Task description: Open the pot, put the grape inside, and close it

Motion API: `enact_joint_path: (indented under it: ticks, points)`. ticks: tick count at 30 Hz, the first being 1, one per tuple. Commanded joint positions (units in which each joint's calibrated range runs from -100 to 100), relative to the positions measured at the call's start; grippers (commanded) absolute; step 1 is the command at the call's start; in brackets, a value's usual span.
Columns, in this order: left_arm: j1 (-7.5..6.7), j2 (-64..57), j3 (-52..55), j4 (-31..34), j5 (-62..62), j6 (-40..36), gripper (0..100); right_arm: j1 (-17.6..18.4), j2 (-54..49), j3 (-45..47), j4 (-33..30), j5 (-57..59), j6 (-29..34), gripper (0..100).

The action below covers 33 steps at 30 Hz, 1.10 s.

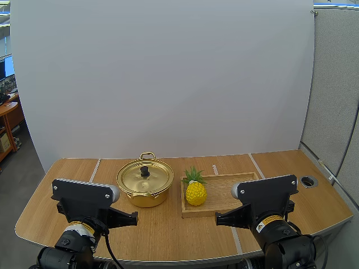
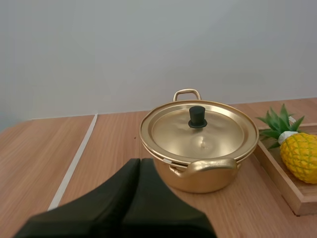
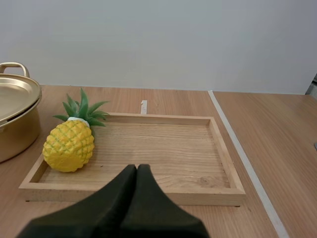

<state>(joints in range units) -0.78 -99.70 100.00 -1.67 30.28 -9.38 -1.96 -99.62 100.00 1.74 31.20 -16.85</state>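
**Starting configuration, lid-removal step pending.** The gold pot [image 1: 145, 182] stands on the bench [image 1: 168, 227] ahead of the left arm. Its lid [image 2: 198, 131] is seated flat on the rim, with the black knob [image 2: 197, 117] upright at the centre. Just to the right of the pot lies the wooden tray [image 3: 163, 148]. The fruit on hand is a yellow pineapple [image 1: 196, 192], not a grape. It rests tilted in the tray at the end nearest the pot, its green crown pointing away from the arms.

The left gripper [image 2: 140, 163] faces the pot and is well short of it. Its fingers are clenched together on nothing, forming one dark wedge. The right gripper [image 3: 137, 168] faces the tray's near wall. Its fingers are likewise pressed together and empty.

Judged from this layout, no step is yet done. The opening move calls for the left fingers to part, travel over the lid, descend around the knob, pinch it and lift straight up. The right arm is placed to collect the fruit.

**Limits of view.** The lid conceals the pot's interior. In the right wrist view the frame edge cuts the pot off beside the tray. Whether tray and pot touch cannot be told, and the underside of the pineapple is hidden.
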Motion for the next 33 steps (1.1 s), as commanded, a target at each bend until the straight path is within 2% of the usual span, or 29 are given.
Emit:
enact_joint_path:
  ticks: [1,33]
  points:
    - [0.04,-0.3,0.0,0.3,-0.3,-0.6,0,-0.2,-0.4,0.0,0.1,0.2,0.0,0]
    - [0.04,-0.3,0.0,0.3,-1.6,-0.6,0,-0.2,-0.4,0.0,0.1,0.2,0.0,0]
